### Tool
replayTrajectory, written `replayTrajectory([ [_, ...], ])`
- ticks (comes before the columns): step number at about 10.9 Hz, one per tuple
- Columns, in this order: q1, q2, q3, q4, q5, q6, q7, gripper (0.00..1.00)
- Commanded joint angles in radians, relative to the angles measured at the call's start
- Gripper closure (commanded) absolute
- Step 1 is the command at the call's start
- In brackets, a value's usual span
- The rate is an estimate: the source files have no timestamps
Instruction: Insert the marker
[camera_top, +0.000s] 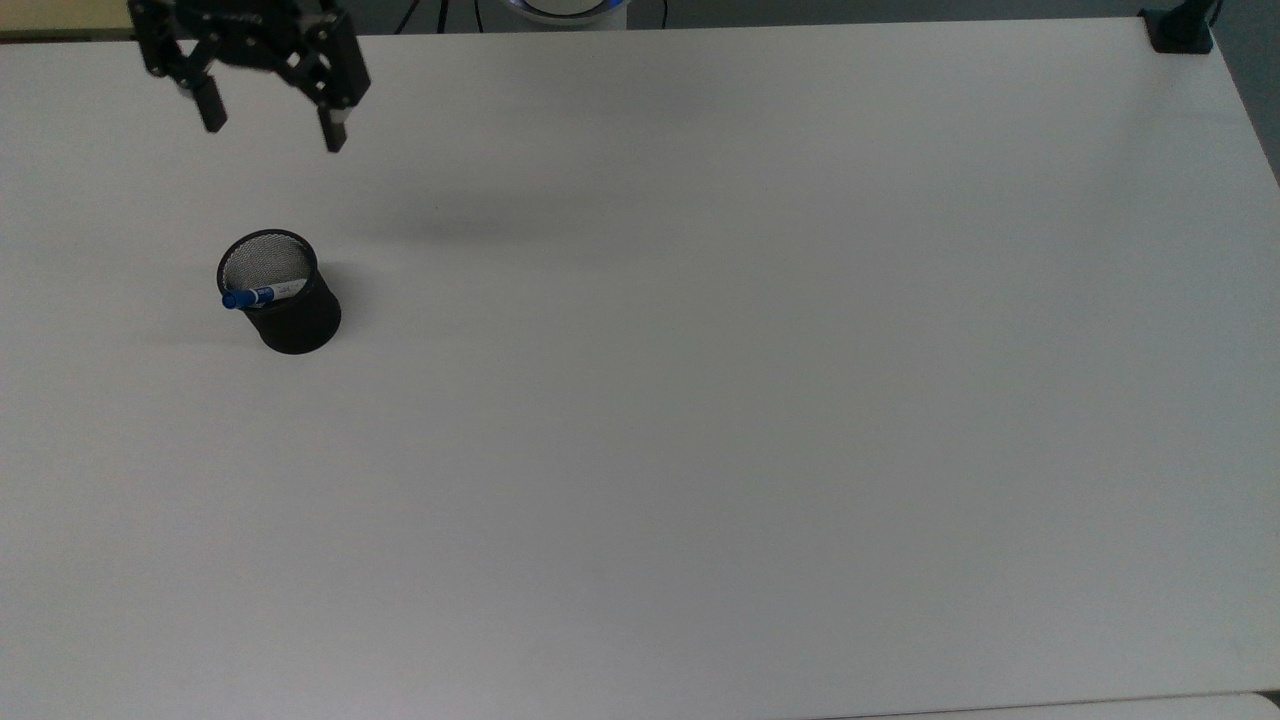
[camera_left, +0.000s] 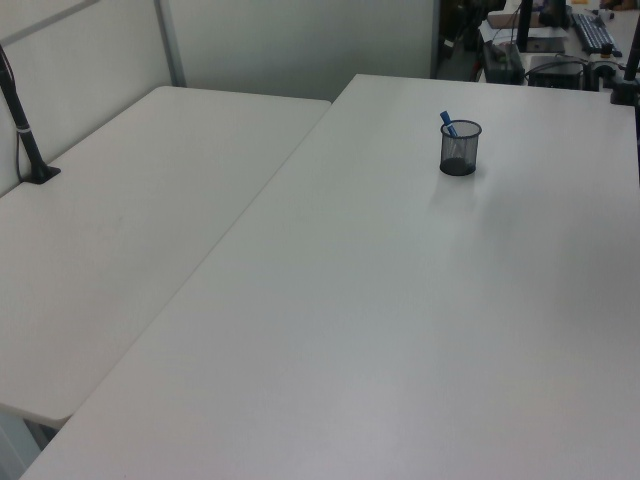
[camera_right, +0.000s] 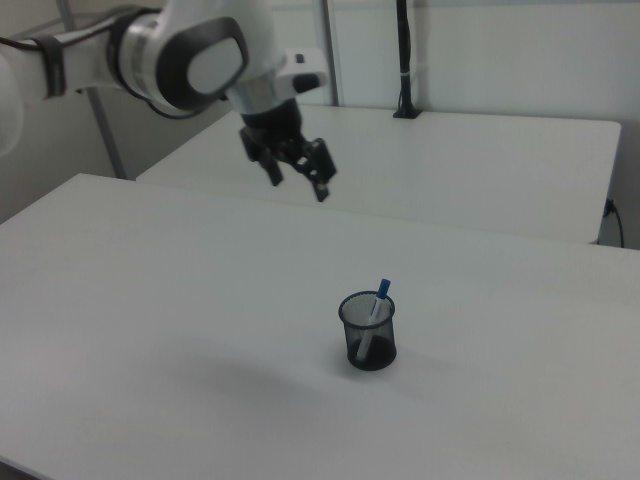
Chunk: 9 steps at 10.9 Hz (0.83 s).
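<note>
Jaws spread wide, empty, well above marker (camera_top: 262, 295) in cup (camera_top: 290, 318)

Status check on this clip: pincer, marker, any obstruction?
Pincer open, empty, raised clear of the mesh cup. Marker sits in the cup, leaning on the rim, blue end poking out. Nothing in the way on the white table.

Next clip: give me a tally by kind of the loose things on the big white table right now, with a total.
Markers: 1, the marker, white with a blue cap, standing tilted inside the cup.
Cups: 1, the black mesh cup, upright.
Total: 2.
The gripper hangs open above the table, apart from both.
</note>
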Motion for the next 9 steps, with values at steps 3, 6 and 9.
replayTrajectory([
  [3, 0.212, -0.130, -0.125, -0.003, 0.017, -0.343, 0.079, 0.00],
  [6, 0.292, -0.113, -0.138, -0.022, 0.011, -0.330, 0.091, 0.00],
  [9, 0.293, -0.081, -0.134, -0.014, -0.018, -0.205, 0.074, 0.00],
])
